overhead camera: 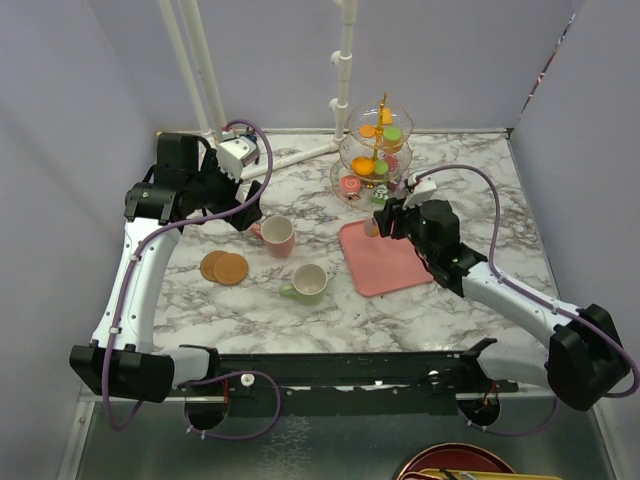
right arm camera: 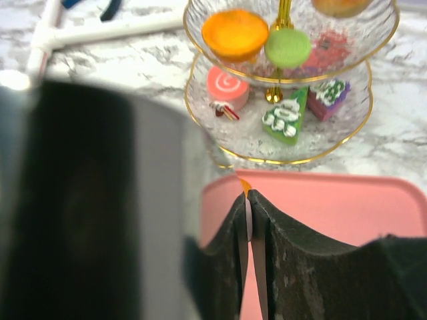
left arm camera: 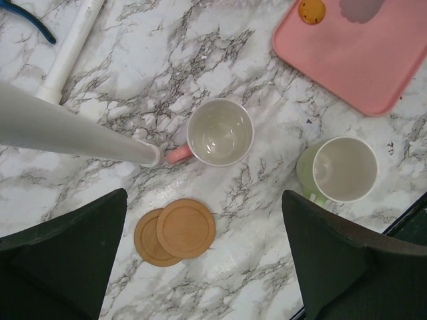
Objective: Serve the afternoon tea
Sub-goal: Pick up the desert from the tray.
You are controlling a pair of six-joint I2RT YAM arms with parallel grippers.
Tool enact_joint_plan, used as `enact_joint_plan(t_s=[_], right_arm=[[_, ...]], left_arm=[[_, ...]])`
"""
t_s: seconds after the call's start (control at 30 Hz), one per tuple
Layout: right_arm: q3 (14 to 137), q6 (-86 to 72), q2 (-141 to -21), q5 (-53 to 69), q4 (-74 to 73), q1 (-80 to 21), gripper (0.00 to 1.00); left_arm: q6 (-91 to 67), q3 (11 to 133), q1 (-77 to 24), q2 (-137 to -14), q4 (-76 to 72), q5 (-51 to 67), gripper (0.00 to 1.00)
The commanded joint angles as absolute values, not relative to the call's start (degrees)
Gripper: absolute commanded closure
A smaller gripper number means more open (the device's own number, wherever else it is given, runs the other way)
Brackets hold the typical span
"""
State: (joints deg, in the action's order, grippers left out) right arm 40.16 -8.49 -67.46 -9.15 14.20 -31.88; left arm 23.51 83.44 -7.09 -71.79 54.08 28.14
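Top external view took in the desk with afternoon tea partly laid. The stand stood at the far edge, right of centre, its three glass tiers loaded with cakes. A pink tray lay just in front of it, on the desk's right half. The pink mug stood upright left of centre. The green mug stood closer to the near edge. Both were empty and apart from each other. Two coasters lay overlapping to the left of the mugs, touching neither.

Left wrist view showed the left claw spread wide above the coasters and mugs, gripping nothing. An orange macaron showed at the tray's far left corner.

Right wrist view showed the right claw over that same corner, facing the stand's lower tiers. Its fingers were close together, with a sliver of orange at their tips. Whether they gripped it could not be told.
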Motion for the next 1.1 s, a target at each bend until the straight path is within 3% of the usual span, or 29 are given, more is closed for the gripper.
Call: enact_joint_plan(t_s=[0.0, 0.47, 1.07], right_arm=[[37.82, -9.52, -71.39, -9.86, 20.61, -32.08, 0.45], [37.41, -2.67, -82.84, -14.66, 35.50, -32.08, 0.44], [35.94, -3.81, -86.93, -11.06, 36.48, -32.35, 0.41]], left_arm=[[23.20, 82.96, -6.83, -71.63, 53.97, 30.25, 0.01], [23.46, 83.34, -6.83, -71.44, 53.96, 29.21, 0.01], [23.64, 84.28, -6.85, -71.82, 54.23, 28.81, 0.01]])
